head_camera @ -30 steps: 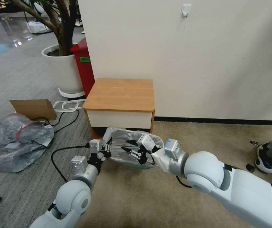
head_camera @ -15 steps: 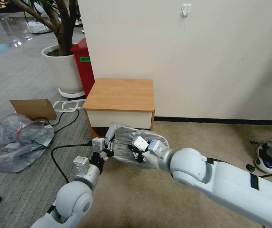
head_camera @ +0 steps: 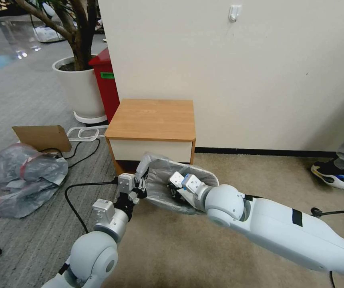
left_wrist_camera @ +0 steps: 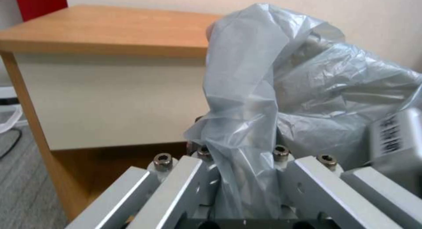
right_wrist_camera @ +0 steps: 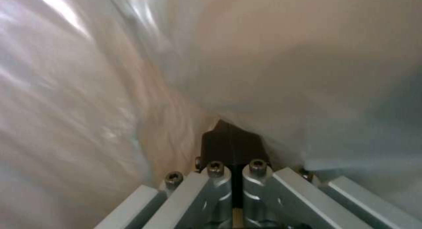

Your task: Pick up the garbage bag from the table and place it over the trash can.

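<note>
- The right gripper has pushed deeper into the garbage bag; its fingers look pinched together.
- The left gripper stays clamped on the bag's left edge.
- We judge the bag nearly seated over the trash can, in front of the table.

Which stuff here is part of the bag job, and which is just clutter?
Job:
- garbage bag, draped over the trash can
- left gripper, shut on the bag's edge
- right gripper, inside the bag
- table

Clutter:
- heap of grey bags
- cardboard
- red bin
- plant pot
- black cable
</note>
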Tool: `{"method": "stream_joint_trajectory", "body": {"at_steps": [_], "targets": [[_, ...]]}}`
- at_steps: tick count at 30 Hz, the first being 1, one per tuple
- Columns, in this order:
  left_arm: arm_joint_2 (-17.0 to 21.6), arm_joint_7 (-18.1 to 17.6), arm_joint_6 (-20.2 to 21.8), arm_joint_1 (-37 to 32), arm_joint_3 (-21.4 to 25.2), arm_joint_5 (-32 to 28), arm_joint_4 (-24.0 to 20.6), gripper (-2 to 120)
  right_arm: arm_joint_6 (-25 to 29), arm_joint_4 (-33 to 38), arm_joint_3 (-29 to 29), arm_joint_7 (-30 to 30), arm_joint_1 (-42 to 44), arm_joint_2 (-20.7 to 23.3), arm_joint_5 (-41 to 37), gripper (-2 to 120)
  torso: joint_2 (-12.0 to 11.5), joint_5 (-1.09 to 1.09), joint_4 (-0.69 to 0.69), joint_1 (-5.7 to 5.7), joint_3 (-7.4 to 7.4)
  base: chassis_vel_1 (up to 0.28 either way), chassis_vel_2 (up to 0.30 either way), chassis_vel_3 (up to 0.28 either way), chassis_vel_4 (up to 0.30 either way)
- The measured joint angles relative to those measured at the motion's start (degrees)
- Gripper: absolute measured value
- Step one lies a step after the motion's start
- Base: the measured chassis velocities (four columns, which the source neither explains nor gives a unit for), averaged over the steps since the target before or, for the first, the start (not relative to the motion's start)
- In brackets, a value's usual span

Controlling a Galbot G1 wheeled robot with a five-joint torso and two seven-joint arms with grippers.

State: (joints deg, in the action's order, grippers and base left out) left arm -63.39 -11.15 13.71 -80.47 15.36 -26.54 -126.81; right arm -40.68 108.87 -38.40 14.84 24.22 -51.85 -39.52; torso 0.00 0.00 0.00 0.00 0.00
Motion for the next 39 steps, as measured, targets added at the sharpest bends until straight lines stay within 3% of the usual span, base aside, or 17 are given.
{"method": "stream_joint_trajectory", "body": {"at_steps": [17, 39], "targets": [[0.62, 4.30, 0.20, -0.07, 1.04, 1.84, -1.51, 7, 0.03, -5.82, -9.72, 2.04, -8.97, -1.75, -1.91, 0, 0.00, 0.00, 0.00, 0.00, 0.00, 0.000, 0.000, 0.000, 0.000], [0.56, 6.88, 1.67, -0.40, 1.68, 1.84, -2.89, 7, 0.01, -8.82, -12.34, 4.47, -9.85, -3.14, -2.20, 0, 0.00, 0.00, 0.00, 0.00, 0.00, 0.000, 0.000, 0.000, 0.000]]}}
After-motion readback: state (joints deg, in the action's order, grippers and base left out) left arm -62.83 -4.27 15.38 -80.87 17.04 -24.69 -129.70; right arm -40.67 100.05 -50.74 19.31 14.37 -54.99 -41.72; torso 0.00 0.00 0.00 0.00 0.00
